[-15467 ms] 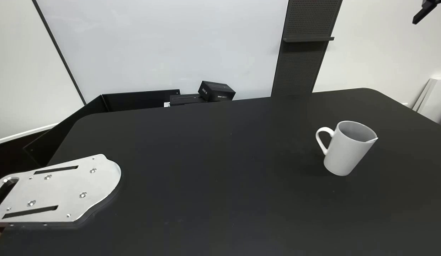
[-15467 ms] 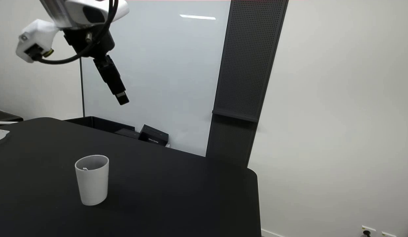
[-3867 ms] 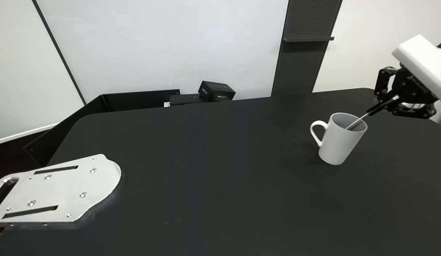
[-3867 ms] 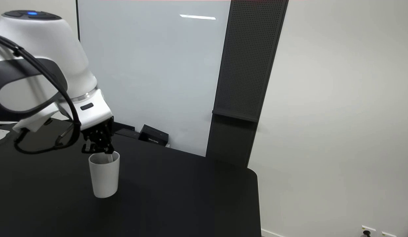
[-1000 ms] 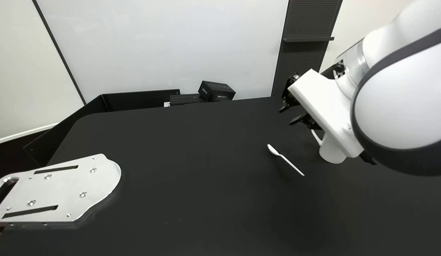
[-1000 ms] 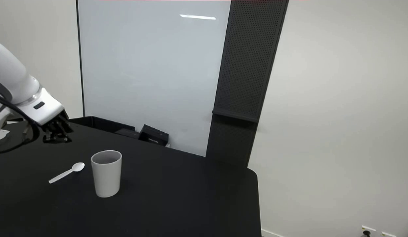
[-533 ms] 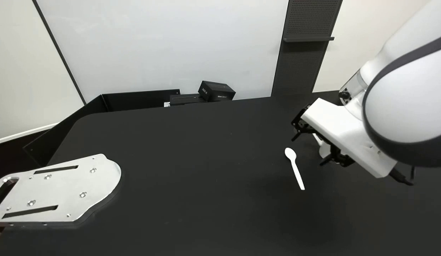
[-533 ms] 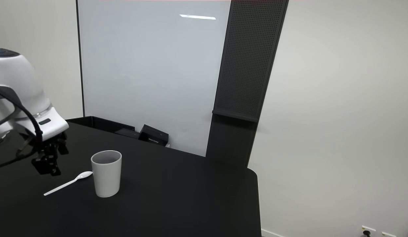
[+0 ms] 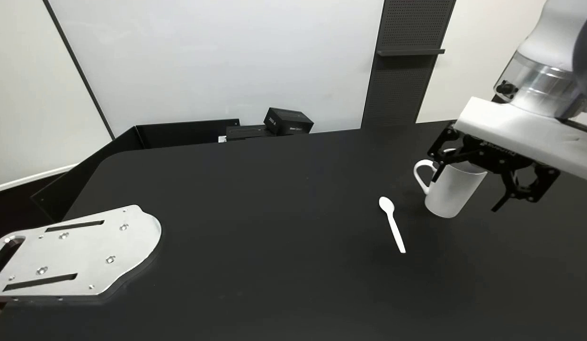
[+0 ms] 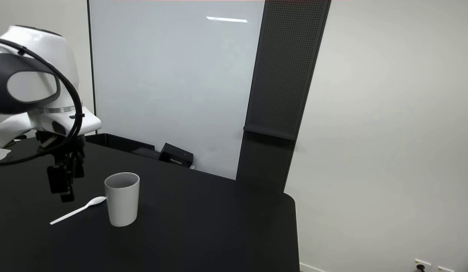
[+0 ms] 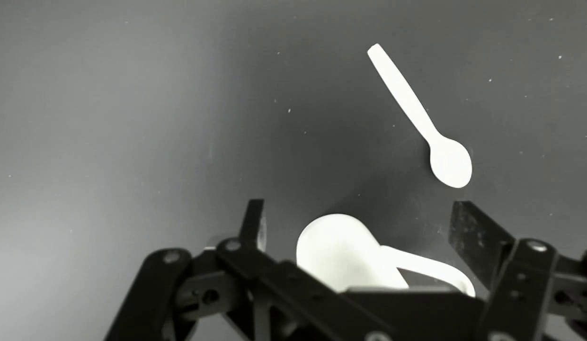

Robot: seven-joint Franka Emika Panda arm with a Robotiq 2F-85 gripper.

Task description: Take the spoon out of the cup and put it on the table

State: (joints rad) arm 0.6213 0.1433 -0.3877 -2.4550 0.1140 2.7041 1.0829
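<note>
The white spoon (image 9: 392, 225) lies flat on the black table (image 9: 227, 213), beside the white cup (image 9: 452, 192). It also shows in an exterior view (image 10: 78, 210) and in the wrist view (image 11: 409, 102). The cup stands upright; its open top shows no spoon in an exterior view (image 10: 122, 200). My gripper (image 9: 465, 194) is wide open and empty, above the table near the cup, and hides part of the cup's rim. In the wrist view the cup (image 11: 343, 251) and its handle appear between the open fingers (image 11: 359, 202), the spoon beyond the fingertips.
A flat white metal plate (image 9: 85, 251) with slots lies at the table's left end. Black boxes (image 9: 289, 121) and a black tray (image 9: 189, 135) are behind the far edge. A cable (image 10: 73, 98) loops along the arm.
The spoon was in the cup, then held by the gripper; now it lies on the table. In the last half second the open gripper has risen and moved back from the spoon, which stayed still.
</note>
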